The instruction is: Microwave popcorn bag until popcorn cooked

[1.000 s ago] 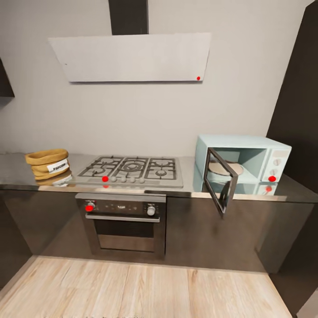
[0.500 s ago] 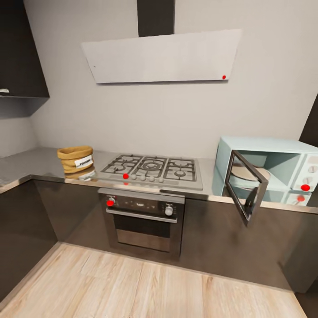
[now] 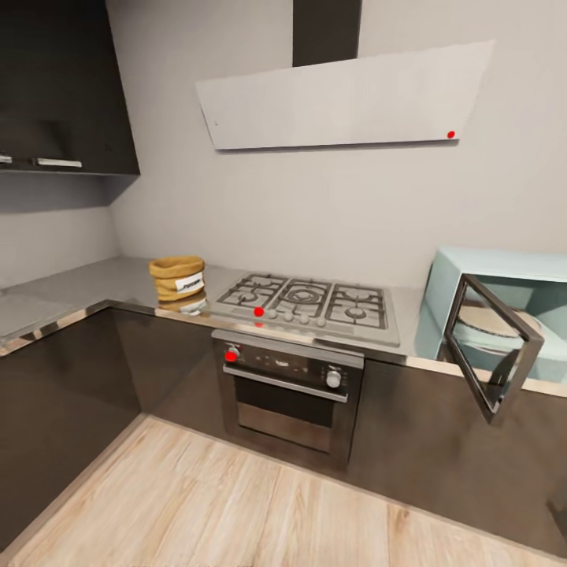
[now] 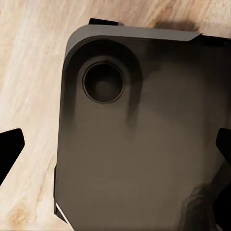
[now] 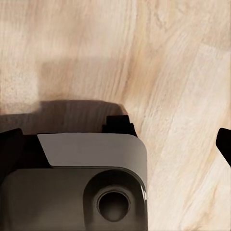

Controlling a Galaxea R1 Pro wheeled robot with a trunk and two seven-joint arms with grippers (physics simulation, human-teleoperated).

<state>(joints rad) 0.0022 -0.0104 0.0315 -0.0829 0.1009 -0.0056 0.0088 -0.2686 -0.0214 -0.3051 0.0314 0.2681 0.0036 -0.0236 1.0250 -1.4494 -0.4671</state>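
Note:
The popcorn bag (image 3: 177, 277), a tan rolled-top sack with a white label, stands on the grey countertop (image 3: 87, 287) just left of the hob. Its popcorn is hidden inside. The pale blue microwave (image 3: 504, 272) sits at the right end of the counter, cut by the picture's edge. Its dark glass door (image 3: 492, 346) is swung wide open and a round plate shows inside. My left gripper (image 4: 115, 149) hangs open over the wooden floor and my dark base. My right gripper (image 5: 118, 144) is open too, pointing down at the floor.
A gas hob (image 3: 311, 303) lies between bag and microwave, with a built-in oven (image 3: 287, 386) below and a grey hood (image 3: 346, 98) above. The counter turns a corner at the left under a dark wall cabinet (image 3: 63, 87). Wooden floor (image 3: 236, 496) spreads before the cabinets.
The whole head view has shifted: the camera has swung left, so bag, hob and microwave slid right in the picture. The left corner of the counter has come into view. Nothing itself moved.

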